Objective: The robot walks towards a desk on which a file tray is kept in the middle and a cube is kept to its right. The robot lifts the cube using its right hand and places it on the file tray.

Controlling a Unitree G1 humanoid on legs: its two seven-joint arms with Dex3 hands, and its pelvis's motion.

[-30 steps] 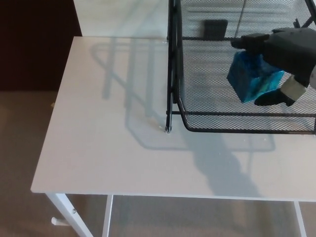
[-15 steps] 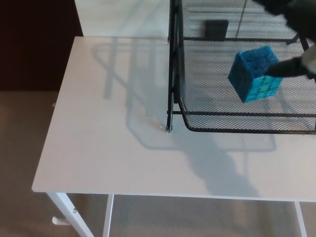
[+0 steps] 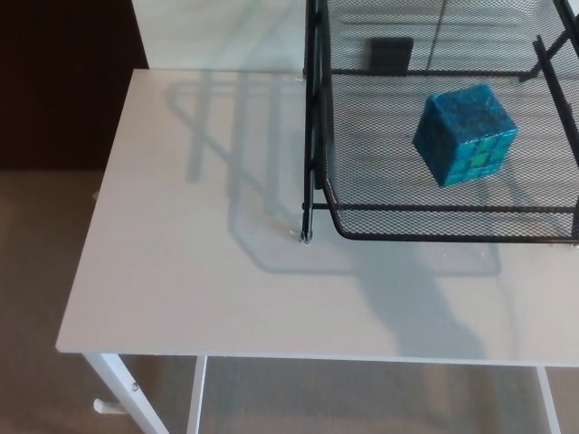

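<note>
- Presently the blue cube (image 3: 464, 134) lies on the mesh floor of the black wire file tray (image 3: 434, 237), in the upper right of the frame, well inside the front rim and apart from every wall.
- Neither the right hand nor the left hand appears anywhere in the frame; whether their fingers are spread or closed cannot be told.
- Risk, as a judgement: the cube seems to sit turned and perhaps tilted, so it may rock or settle onto another face; a knock to the tray or the white desk (image 3: 199, 271) would cause this. The rim should then keep it inside.
- Risk: an arm returning from beyond the right edge could clip the tray's slanted side bar (image 3: 554, 68) and shift the tray.
- Cut off: the tray's right side and back run out of the frame.
- Unclear: a dark rectangular object (image 3: 391, 54) shows through the mesh at the top; its nature and level cannot be made out.
</note>
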